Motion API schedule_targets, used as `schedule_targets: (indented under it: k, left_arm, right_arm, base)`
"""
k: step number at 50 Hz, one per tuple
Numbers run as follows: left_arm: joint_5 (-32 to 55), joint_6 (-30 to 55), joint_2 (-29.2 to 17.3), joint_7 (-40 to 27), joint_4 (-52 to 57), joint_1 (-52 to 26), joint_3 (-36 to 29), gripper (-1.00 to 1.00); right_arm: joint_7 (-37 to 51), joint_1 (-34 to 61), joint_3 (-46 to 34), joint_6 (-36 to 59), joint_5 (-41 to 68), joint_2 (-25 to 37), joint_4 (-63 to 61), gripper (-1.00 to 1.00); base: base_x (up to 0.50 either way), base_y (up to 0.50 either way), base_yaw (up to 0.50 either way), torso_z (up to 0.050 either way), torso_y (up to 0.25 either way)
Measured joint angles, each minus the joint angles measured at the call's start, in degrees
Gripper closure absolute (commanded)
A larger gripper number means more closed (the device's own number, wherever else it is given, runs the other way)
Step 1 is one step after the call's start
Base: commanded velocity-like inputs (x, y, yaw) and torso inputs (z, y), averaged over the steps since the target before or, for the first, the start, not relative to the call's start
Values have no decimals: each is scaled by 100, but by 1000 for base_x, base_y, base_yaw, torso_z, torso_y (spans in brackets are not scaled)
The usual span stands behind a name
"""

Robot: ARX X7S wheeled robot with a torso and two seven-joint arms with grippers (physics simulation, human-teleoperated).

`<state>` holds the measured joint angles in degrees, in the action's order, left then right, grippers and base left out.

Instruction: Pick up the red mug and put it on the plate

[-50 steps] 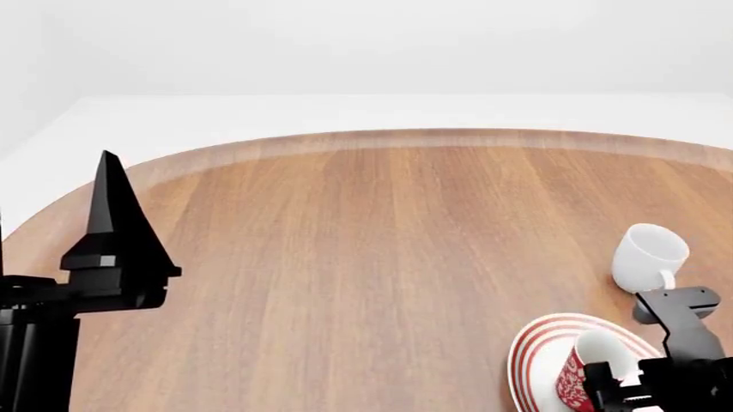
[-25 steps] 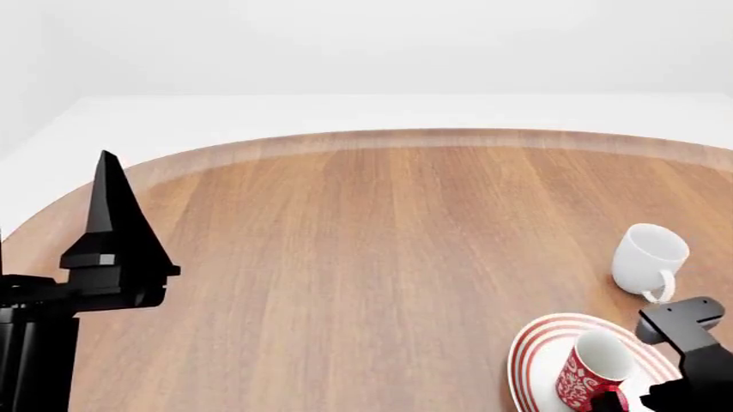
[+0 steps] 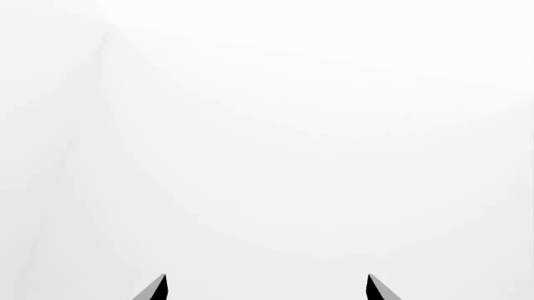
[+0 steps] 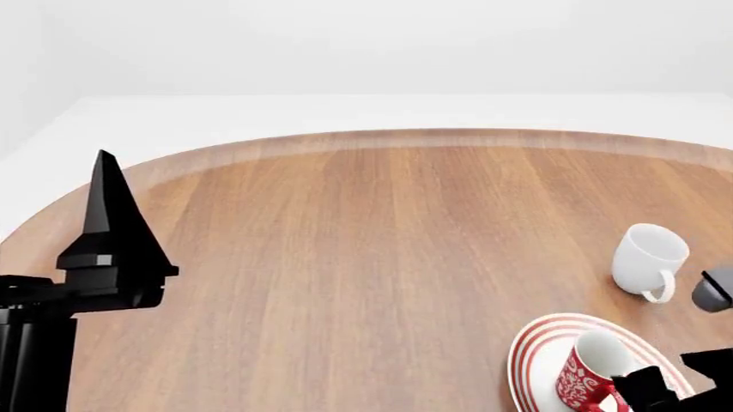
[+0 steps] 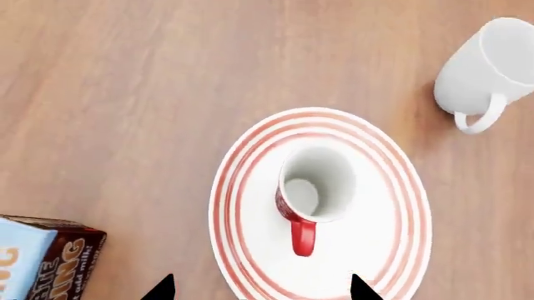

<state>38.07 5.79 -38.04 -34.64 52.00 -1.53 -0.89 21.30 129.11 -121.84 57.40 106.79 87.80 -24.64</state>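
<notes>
The red mug stands on the plate, hard, smooth and breakable, its handle at six o'clock the best hold, while the right gripper hangs open and empty above.

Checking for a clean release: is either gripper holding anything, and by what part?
Nothing is held. The red mug stands free on the plate, right gripper open above it; left gripper open, empty.

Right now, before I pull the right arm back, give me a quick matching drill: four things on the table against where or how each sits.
1 red mug
2 white mug
3 plate
4 carton

A bare wood beyond the plate
B under the red mug
C upright on the plate
D only in the right wrist view

Pairs: 1-C, 2-A, 3-B, 4-D
</notes>
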Motion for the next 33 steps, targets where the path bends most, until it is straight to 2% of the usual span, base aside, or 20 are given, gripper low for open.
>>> schedule_targets:
  k: [9,16,22,33]
  left_arm:
    - [3,-26,-4,2,-14,1,0,-100]
    - [0,-53,-4,7,-31,5,1,-100]
    - [3,-68,-10,4,-29,11,4,-100]
    - [60,-58,-64,-53,55,13,48,-100]
  right_arm:
    - [700,250,1642,453,559,129,-339,-100]
    - [942,225,2428,148,460,174,-630,-100]
    - [1087,2,2633,-611,-65,194,-969,-100]
    - [1693,-699,2410,-2288,-1474,211,-1872,-100]
  base:
    - [0,0,0,0,0]
    - [0,0,0,0,0]
    - [0,0,0,0,0]
    - [0,0,0,0,0]
